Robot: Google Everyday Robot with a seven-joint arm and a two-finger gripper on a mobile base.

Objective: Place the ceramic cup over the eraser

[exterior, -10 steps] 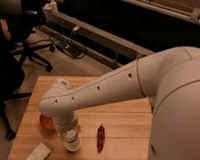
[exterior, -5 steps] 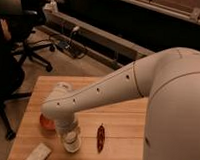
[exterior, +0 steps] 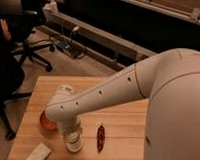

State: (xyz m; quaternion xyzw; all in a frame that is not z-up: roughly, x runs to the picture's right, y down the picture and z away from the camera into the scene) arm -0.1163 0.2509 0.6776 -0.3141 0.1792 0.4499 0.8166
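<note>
My arm reaches from the right across the wooden table [exterior: 121,120], and its end points down at the front left. The gripper [exterior: 72,135] is at the lower end of the arm, right over the small white ceramic cup [exterior: 73,142]. The cup stands on or just above the table top, and the gripper covers its upper part. The black eraser is not in view; it may be hidden under the cup or the arm.
A red-orange bowl [exterior: 46,122] sits just left of the cup, partly behind the arm. A thin red chili pepper [exterior: 100,137] lies to the right of the cup. A flat pale slab [exterior: 37,153] lies at the front left edge. Office chairs [exterior: 25,36] stand on the floor behind the table.
The arm's wrist has shifted slightly down and to the right. The cup stays at about the same spot.
</note>
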